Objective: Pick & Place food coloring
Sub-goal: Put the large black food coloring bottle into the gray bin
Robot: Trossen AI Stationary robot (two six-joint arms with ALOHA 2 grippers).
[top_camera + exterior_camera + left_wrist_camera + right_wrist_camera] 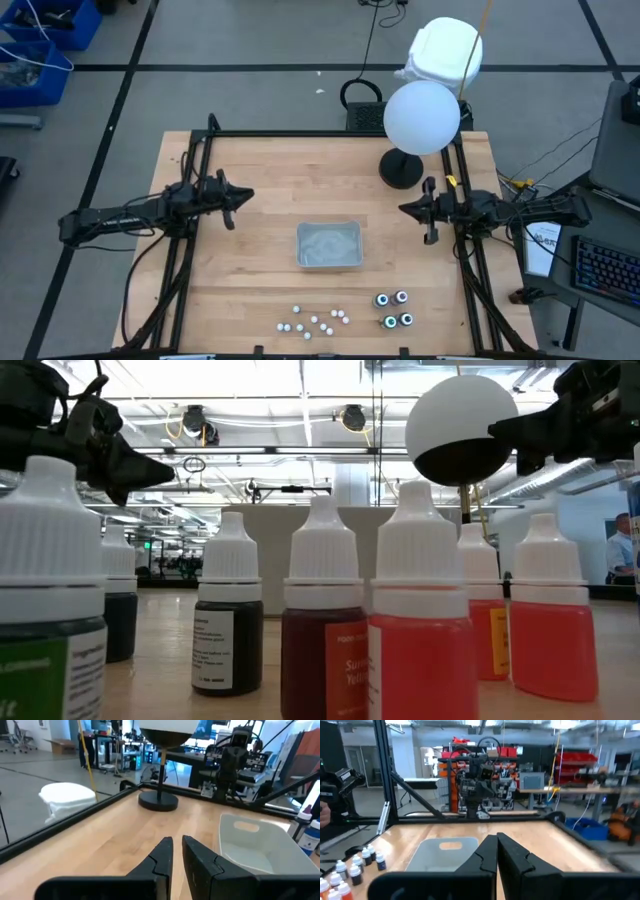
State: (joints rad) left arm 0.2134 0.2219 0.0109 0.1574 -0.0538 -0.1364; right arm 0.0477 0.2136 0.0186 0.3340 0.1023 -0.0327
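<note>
- High view: clear tray (pixel 329 245) at the table's (pixel 260 190) centre. The four food coloring bottles (pixel 394 310) stand in a tight square near the front edge, right of the tray and apart from it. A scatter of small white-capped bottles (pixel 313 320) lies just left of them. Left gripper (pixel 236 197) over the left side, right gripper (pixel 417 209) over the right, both well clear of the bottles. White globe lamp (pixel 421 117) at the back.
- Low view: row of dropper bottles (pixel 418 610) up close, red, dark and green liquids; lamp globe behind.
- Left wrist view: left gripper fingers (pixel 161 860) clenched, nearly touching, holding nothing; tray just beside.
- Right wrist view: right gripper fingers (pixel 485 855) pressed together, empty; tray ahead, dropper bottles off to one side.
</note>
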